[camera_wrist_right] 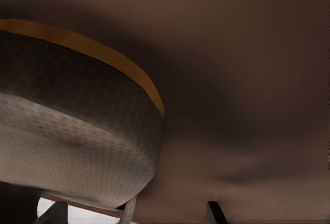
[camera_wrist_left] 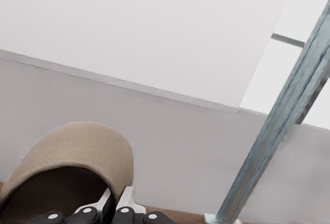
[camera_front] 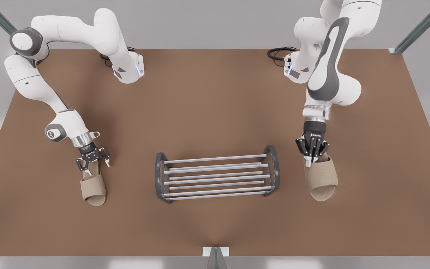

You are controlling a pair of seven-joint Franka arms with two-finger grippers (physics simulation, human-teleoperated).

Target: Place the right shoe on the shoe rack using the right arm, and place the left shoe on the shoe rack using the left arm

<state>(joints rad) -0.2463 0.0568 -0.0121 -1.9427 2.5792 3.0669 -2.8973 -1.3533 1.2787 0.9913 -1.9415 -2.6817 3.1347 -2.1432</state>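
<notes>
The shoe rack (camera_front: 215,159) stands mid-table, its silver bars bare. At the front view's left, my right gripper (camera_front: 87,170) is open at the heel end of the right shoe (camera_front: 93,188), a tan slipper tilted with its toe toward the table's near edge. The left wrist view has the slipper's strap (camera_wrist_left: 77,149) raised against the wall, with both fingers (camera_wrist_left: 124,202) pinched together at its edge. At the front view's right, my left gripper (camera_front: 311,160) points toward the table's near edge, shut on the strap of the left shoe (camera_front: 321,179). That slipper (camera_wrist_right: 77,131) hangs above its shadow on the table.
The brown table (camera_front: 215,104) has open room around the rack on every side. Both arm bases (camera_front: 129,69) sit at the far edge. A metal post (camera_front: 215,257) stands at the middle of the near edge, and further posts rise at the far corners.
</notes>
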